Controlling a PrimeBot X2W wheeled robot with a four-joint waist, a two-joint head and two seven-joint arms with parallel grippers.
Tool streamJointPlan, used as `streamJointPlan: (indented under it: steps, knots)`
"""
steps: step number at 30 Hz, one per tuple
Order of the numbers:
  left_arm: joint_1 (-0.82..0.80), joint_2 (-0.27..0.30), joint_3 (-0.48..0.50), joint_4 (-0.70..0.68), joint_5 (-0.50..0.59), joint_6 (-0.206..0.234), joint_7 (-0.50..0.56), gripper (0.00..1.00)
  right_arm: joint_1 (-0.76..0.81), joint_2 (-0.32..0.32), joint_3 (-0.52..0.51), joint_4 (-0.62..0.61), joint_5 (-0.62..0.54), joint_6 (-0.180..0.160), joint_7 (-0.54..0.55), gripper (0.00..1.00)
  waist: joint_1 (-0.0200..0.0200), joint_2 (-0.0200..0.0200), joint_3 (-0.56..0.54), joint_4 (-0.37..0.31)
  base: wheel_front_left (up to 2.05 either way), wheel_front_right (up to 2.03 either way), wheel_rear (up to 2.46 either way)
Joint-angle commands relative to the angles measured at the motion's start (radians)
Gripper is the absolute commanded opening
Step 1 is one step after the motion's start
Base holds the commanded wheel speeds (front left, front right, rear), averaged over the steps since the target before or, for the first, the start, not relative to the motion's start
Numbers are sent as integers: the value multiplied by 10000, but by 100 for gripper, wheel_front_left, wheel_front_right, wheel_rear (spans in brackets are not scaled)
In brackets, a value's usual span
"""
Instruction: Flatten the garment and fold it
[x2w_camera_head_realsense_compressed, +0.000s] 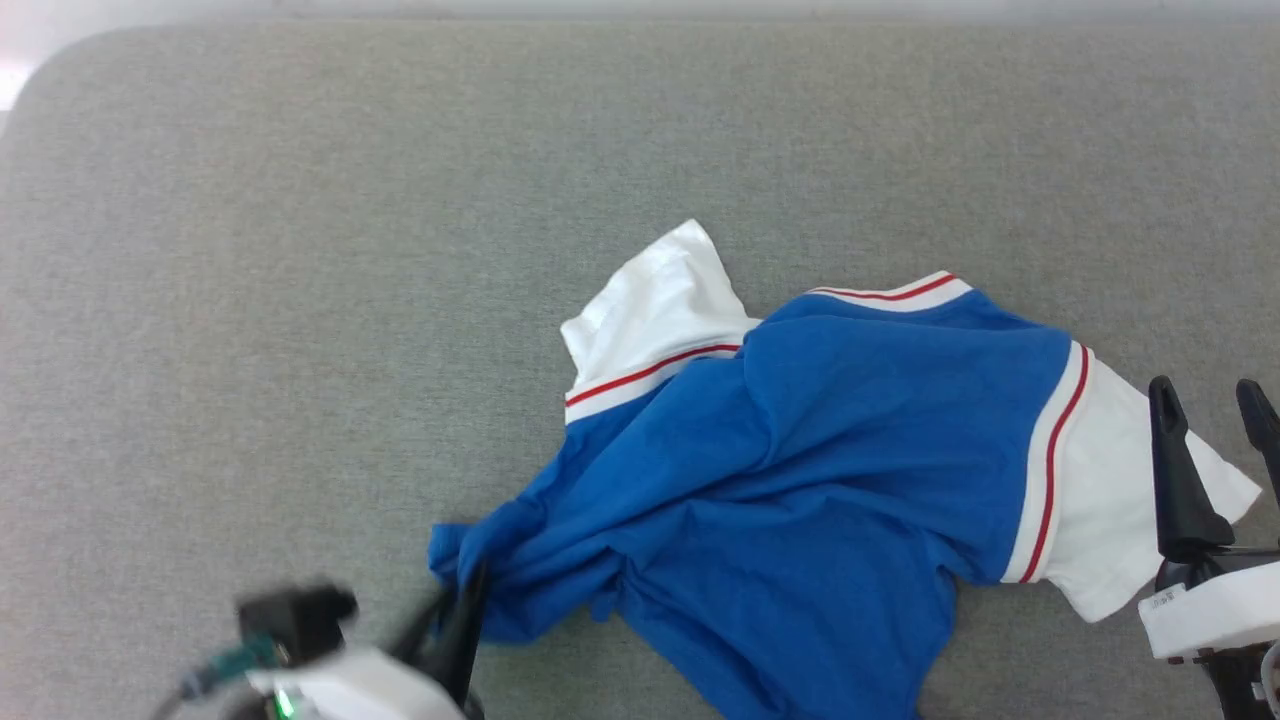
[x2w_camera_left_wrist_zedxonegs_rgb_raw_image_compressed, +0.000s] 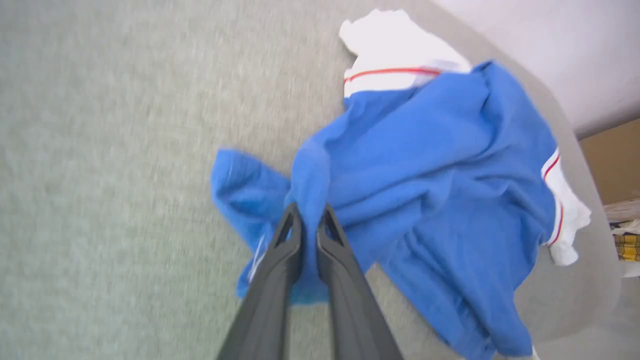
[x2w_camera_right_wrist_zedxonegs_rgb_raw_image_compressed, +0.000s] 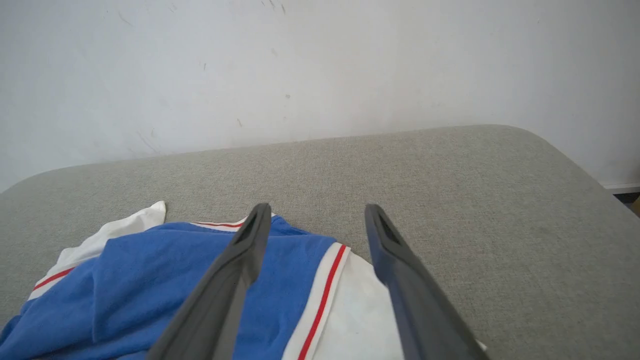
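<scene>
**Op:** Left gripper (x2w_camera_left_wrist_zedxonegs_rgb_raw_image_compressed: 311, 212) sits closest to the lens. What do you log?

**Obs:** Your left fingers are pinched together on a raised fold of blue cloth at the near-left corner of the garment (x2w_camera_left_wrist_zedxonegs_rgb_raw_image_compressed: 425, 165). In the head view that gripper is blurred, low at the bottom edge.

**Op:** Garment condition?

**Obs:** Crumpled, not flat. The royal-blue body is bunched in ridges, lying right of centre on the grey fabric surface (x2w_camera_head_realsense_compressed: 300, 250). It has two white sleeves with red-and-white trim, one pointing away from you and one at the right.

**Op:** Right arm?

**Obs:** Your right gripper (x2w_camera_head_realsense_compressed: 1205, 395) has its fingers spread wide, gripping nothing. It is poised over the right-hand sleeve, not touching it. Its wrist view looks toward a pale wall (x2w_camera_right_wrist_zedxonegs_rgb_raw_image_compressed: 320, 65).
</scene>
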Motion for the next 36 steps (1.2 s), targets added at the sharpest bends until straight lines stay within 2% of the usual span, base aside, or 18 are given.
streamJointPlan:
  steps: [1,6,9,10,14,18,22,27,28,29,30,31,34,36]
  knots:
    - [-811,78,123,-346,258,-212,-353,100,-10,30,18,-45,-76,-9,50,100,1,-1,-93,93,0,0,0]
    - [-2429,547,226,-920,985,-418,-349,100,-54,30,26,-96,-52,-9,67,100,1,-1,13,28,0,0,0]
    - [-3981,1062,23,-698,2224,-441,-111,100,-108,30,88,-59,31,-9,29,100,1,-1,228,-138,0,0,0]
    - [-4505,1061,-196,-453,2529,-485,3,100,-138,30,104,-40,56,-9,11,100,1,-1,320,-206,0,0,0]
    - [-6402,999,-1409,1282,3514,-1085,729,100,-308,30,201,12,87,-9,-36,100,1,-1,692,-573,0,0,0]
    - [-7616,630,-2042,3394,3622,-1556,1405,100,-443,30,115,8,29,-9,-36,100,1,-1,962,-936,0,0,0]
    - [-8270,624,-2374,5156,3894,-1723,1917,100,-491,30,36,-10,9,-9,3,100,1,-1,1102,-1229,0,0,0]
    - [-8589,668,-2694,6680,4051,-1861,2636,100,-494,30,-55,-94,11,-9,67,100,1,-1,1181,-1375,0,0,0]
    - [-8608,671,-2782,6909,4032,-1957,2843,85,-492,30,-71,-112,10,-9,82,100,1,-1,1185,-1377,0,0,0]
    - [-8628,635,-2843,7051,3976,-2045,2955,41,-490,30,-89,-126,5,-9,97,100,1,-1,1186,-1368,0,0,0]
    - [-8640,562,-2851,7124,3880,-2094,2972,9,-490,30,-110,-140,-3,-9,112,100,1,-1,1183,-1347,0,0,0]
    - [-8645,480,-2830,7151,3758,-2138,2918,0,-490,30,-137,-153,-13,-9,126,100,1,-1,1172,-1310,0,0,0]
    - [-8656,185,-2592,6947,3388,-2101,2311,0,-470,30,-168,-206,-64,-9,176,100,1,-1,1070,-1104,0,0,0]
    - [-8519,23,-2275,6578,3094,-1924,1757,0,-459,30,-97,-226,-92,-9,206,100,1,-1,948,-1000,0,0,0]
